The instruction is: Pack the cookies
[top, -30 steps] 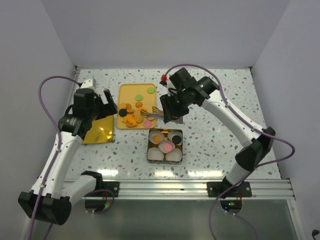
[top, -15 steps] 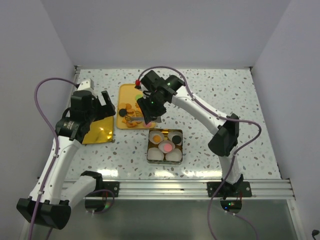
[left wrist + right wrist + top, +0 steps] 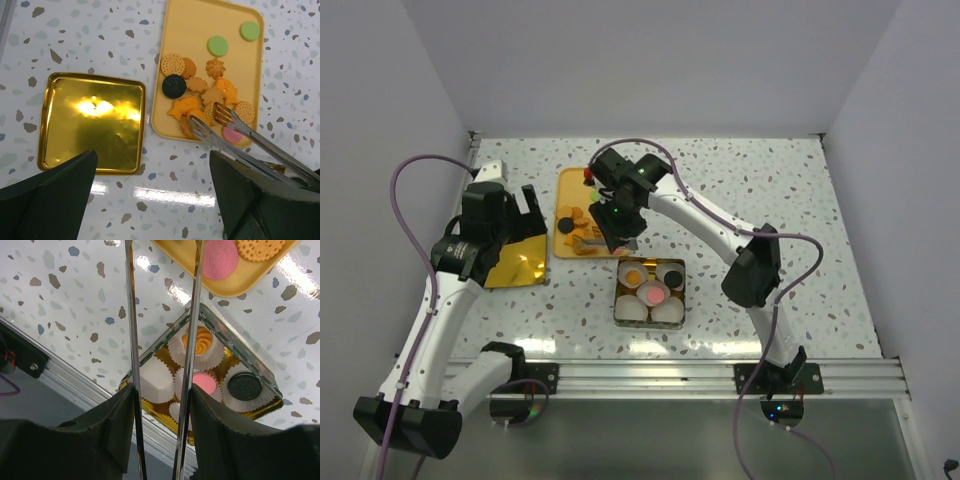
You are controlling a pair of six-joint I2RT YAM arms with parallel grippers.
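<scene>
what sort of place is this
Probably a robot lab test cell: plain pale walls box in a speckled table, and the left arm and right arm bolt to a metal rail.

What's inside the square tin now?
The tin holds white paper cups: one with an orange cookie, one a pink cookie, one a black cookie; the rest look empty. Under them is hidden.

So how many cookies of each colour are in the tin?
Orange cookies: 1
Pink cookies: 1
Black cookies: 1
Total in the tin: 3
</scene>
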